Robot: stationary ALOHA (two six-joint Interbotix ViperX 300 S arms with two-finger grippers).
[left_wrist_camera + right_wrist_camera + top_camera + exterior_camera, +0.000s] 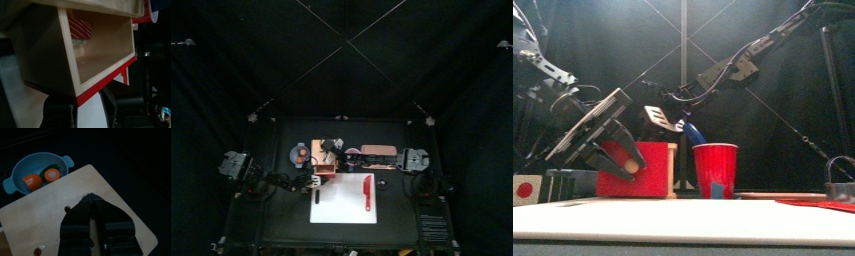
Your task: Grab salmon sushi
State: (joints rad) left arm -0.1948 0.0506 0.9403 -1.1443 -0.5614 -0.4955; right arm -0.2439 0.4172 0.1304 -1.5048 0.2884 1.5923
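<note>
**A:** Salmon sushi (80, 28) is hard to pin down. I think it's the small striped orange-red piece deep inside the wooden box (100, 55), up against the back wall, but the left wrist view is too dim there to be sure.

**B:** And the left gripper (93, 102)?

**A:** Its jaws are partly open and hold the drawer's knob. They stand at the drawer's red front, either side of its knob. The right gripper (90, 210) is almost closed, holding nothing, against the drawer box's fixed wooden top (47, 223), apparently steadying it.

**B:** So what could go wrong?

**A:** Mainly a collision. If the left gripper goes in at this angle, one jaw could catch the box's side wall or red rim and push the whole box across the table. The sushi is also tiny and lies against the back wall, so the jaws might close on air or knock it into a corner.

**B:** And the top?

**A:** If the right gripper slips, the box could slide.
</note>
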